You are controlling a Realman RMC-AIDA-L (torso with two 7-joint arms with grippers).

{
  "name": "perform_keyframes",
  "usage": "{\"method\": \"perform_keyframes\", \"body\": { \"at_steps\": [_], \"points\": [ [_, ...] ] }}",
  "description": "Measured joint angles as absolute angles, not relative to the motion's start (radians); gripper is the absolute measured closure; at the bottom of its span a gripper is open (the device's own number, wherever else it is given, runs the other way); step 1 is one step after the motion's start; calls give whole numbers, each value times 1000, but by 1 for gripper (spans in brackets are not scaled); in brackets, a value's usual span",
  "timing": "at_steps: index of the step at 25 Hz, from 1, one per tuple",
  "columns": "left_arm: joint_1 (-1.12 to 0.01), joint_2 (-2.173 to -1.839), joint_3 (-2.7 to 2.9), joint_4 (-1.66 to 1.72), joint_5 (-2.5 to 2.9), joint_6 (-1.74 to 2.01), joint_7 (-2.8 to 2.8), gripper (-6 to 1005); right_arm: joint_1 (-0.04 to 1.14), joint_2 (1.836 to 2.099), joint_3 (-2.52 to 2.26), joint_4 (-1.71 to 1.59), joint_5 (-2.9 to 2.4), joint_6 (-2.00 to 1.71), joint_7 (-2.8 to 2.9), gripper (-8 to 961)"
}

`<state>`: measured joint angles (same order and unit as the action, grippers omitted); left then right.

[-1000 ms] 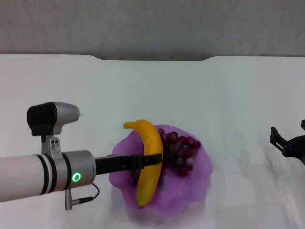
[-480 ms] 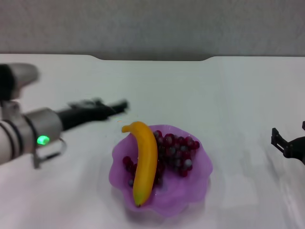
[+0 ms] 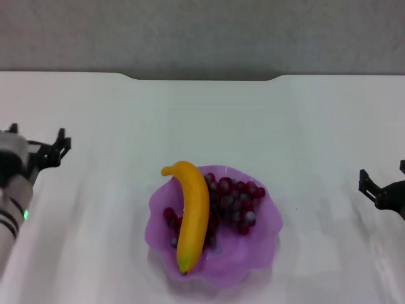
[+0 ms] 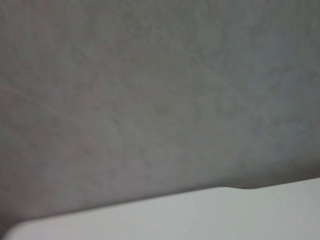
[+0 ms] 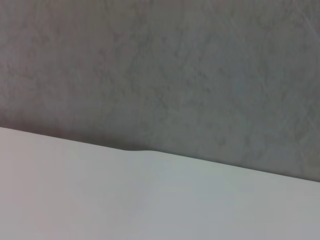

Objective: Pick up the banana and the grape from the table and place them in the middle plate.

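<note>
Since a second ago the left gripper has let go of the banana and pulled back from the dish to the far left edge of the table, well apart from the fruit; its dark fingers look spread with nothing between them. Half a second ago it was already lifted off and swinging left, blurred. Banana, grape and middle plate lie as they did then.

Smooth and yellow-orange, the banana is a single curved piece with its long axis running near to far: the greenish tip points toward the near rim, the stem end hooks left over the far-left rim. It lies across the left half of the translucent lilac dish, whose rim is wavy and scalloped. Glossy dark red-purple grapes fill the right half, touching the banana, with a few showing on its left.

At the right edge sits the right gripper, parked; its jaws are apart.
</note>
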<state>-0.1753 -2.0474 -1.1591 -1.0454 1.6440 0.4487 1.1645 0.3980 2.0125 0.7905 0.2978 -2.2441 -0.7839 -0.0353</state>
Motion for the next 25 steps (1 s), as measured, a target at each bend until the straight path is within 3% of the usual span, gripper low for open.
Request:
{"method": "perform_keyframes", "body": {
  "at_steps": [6, 15, 25],
  "points": [
    [-256, -2042, -923, -770, 1863, 882, 719, 108, 399, 2013, 789, 301, -2244, -784, -35, 62],
    [-305, -2041, -923, -509, 2417, 958, -155, 108, 394, 2014, 762, 304, -2244, -804, -35, 62],
    [-307, -2045, -955, -379, 2413, 1026, -150, 108, 368, 2015, 726, 313, -2239, -937, -33, 62]
  ]
}}
